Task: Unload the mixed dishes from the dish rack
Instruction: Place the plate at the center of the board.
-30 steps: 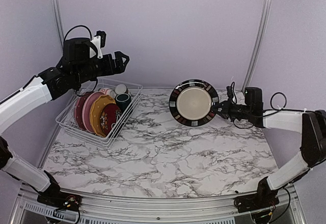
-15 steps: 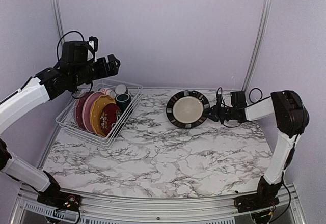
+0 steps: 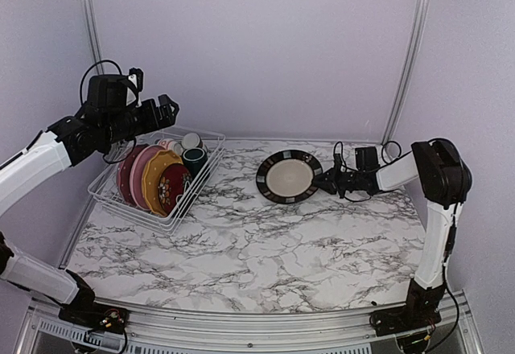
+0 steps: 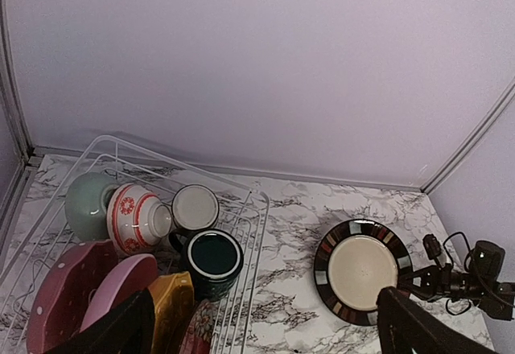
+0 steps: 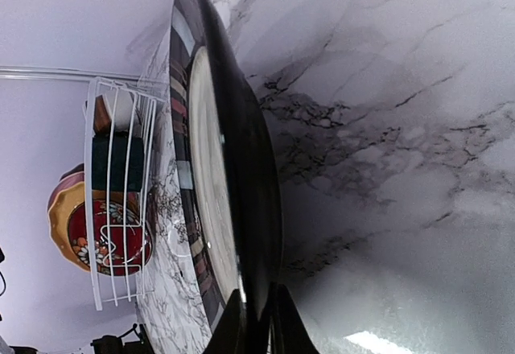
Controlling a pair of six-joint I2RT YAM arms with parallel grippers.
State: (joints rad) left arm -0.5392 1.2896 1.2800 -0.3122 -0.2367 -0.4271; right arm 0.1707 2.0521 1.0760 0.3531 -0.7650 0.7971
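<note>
R pincer (image 3: 326, 181) is pinching the rim of the black plate (image 3: 289, 176), one finger on each face; in its wrist view the rim runs straight up out of the fingertips (image 5: 233, 322). The plate reaches away from the pincer twd the rack side, cream centre up, tilted, low over the marble table (image 3: 257, 257). Can't tell if its far edge touches the top.

L pincer (image 3: 165, 109) is spread wide w/ nothing btwn the fingers, up in the air. The dish rack (image 3: 129, 211) sits below it and a bit fwd, well apart from the R pincer, beyond the black plate.

In the rack, nearest under the L pincer, plates stand on edge in a row: pink dotted plate (image 4: 60, 290), orange-yellow plate (image 3: 157, 179), dark red floral plate (image 3: 173, 187). Farther ahead of it are the teal mug (image 4: 213, 257), a pale cup (image 4: 195, 207), a white bowl w/ red pattern (image 4: 133, 217) and a pale green bowl (image 4: 84, 201), the last three tipped on their sides.
</note>
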